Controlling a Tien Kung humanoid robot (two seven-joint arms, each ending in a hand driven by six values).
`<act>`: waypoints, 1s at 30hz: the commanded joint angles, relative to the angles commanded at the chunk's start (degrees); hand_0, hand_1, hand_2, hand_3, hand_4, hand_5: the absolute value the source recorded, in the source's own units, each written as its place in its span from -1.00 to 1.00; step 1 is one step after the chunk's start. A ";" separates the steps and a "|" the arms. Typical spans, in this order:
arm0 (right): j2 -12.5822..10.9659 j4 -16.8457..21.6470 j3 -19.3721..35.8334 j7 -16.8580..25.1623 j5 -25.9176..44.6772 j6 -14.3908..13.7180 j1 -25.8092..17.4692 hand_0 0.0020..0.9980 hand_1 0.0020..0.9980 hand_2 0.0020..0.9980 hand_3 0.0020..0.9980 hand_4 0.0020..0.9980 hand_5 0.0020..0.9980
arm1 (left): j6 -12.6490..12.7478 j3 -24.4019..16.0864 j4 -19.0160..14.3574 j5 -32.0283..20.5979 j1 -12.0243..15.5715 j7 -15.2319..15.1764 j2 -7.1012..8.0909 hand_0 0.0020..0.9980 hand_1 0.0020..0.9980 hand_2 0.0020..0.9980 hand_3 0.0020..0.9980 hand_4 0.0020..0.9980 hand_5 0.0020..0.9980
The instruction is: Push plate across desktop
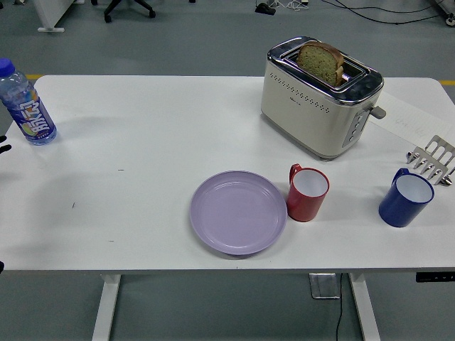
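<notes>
A lilac plate (238, 212) lies empty near the table's front edge, a little right of the middle. Only a black sliver of my left hand (3, 148) shows at the picture's left edge, far from the plate and below a water bottle (26, 105). My right hand is out of view. Nothing touches the plate except perhaps the red mug (308, 192), which stands right against its right rim.
A cream toaster (320, 96) with a slice of bread (320, 62) in it stands at the back right. A blue mug (406, 199) and a metal rack (431, 160) are at the far right. The white table (142, 142) is bare left of the plate.
</notes>
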 joint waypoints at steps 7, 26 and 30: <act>-0.02 0.00 0.02 0.02 -0.40 0.07 0.19 0.20 0.09 0.28 0.23 -0.73 -0.28 | -0.60 -0.39 0.04 -0.30 -0.10 0.90 0.04 0.40 0.44 0.48 0.35 0.03 1.00; -0.34 0.00 -1.15 0.45 1.22 0.06 0.30 0.20 0.09 0.28 0.23 -0.74 -0.28 | -3.27 -0.29 -0.30 3.75 0.34 -2.06 0.09 0.82 0.89 0.97 1.00 0.09 1.00; -0.35 0.00 -1.28 0.45 1.52 0.02 0.23 0.20 0.09 0.28 0.23 -0.74 -0.28 | -3.11 -0.17 -0.20 3.44 0.63 -2.63 0.10 0.82 0.89 0.97 1.00 0.09 1.00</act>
